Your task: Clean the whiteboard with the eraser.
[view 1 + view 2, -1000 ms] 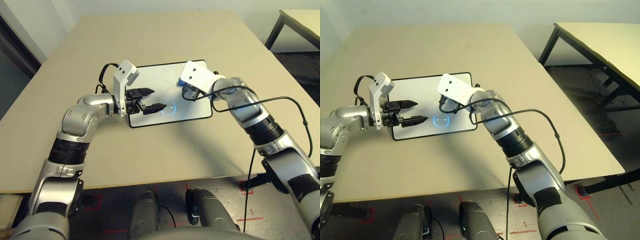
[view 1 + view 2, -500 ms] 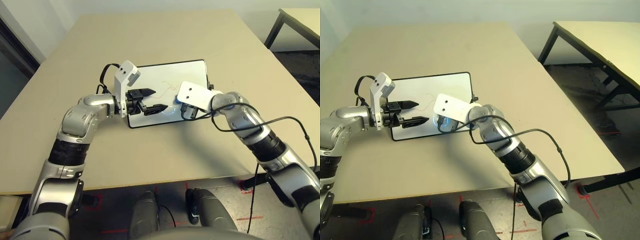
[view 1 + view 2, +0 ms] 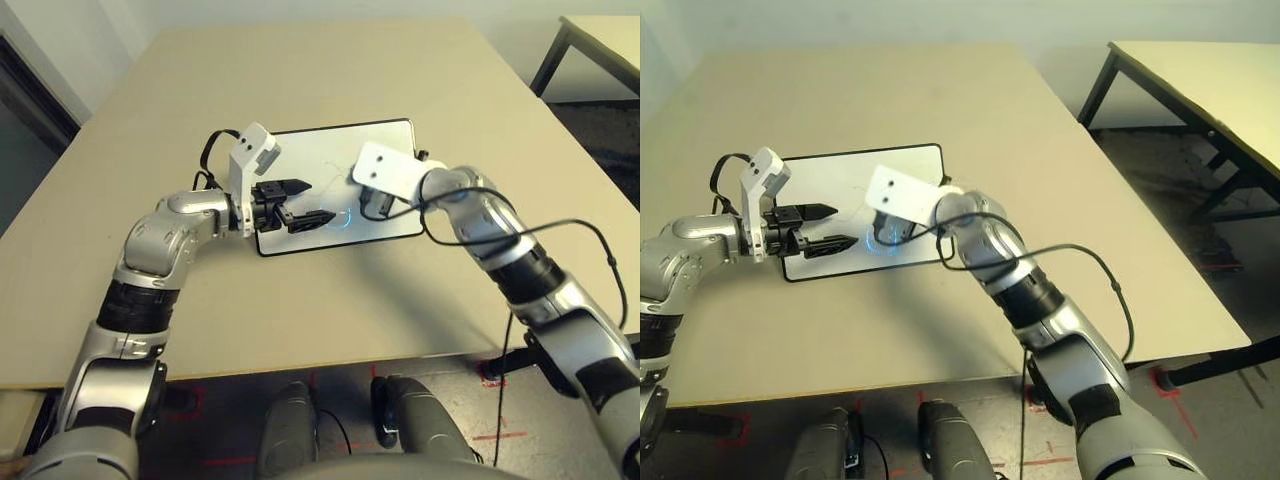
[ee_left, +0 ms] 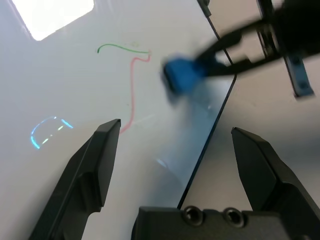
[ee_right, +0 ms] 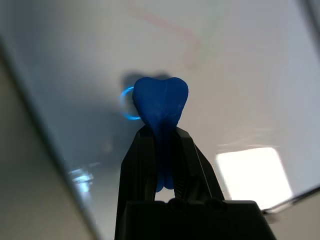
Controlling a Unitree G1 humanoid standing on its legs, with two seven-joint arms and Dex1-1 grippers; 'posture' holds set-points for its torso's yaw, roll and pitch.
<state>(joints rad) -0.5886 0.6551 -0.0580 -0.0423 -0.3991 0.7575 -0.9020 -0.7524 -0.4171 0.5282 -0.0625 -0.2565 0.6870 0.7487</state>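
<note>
Since the eraser (image 5: 160,102) bulges where the right gripper (image 5: 162,150) pinches its lower half, it looks soft and light, pressed on the whiteboard (image 3: 385,150) mid-table near the scribbles, left gripper (image 4: 175,155) hovering open by the board's near-left corner

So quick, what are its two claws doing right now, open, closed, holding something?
Left gripper: open, holding nothing, above the white rectangular black-framed whiteboard.
Right gripper: closed on the small bright blue eraser block.
</note>
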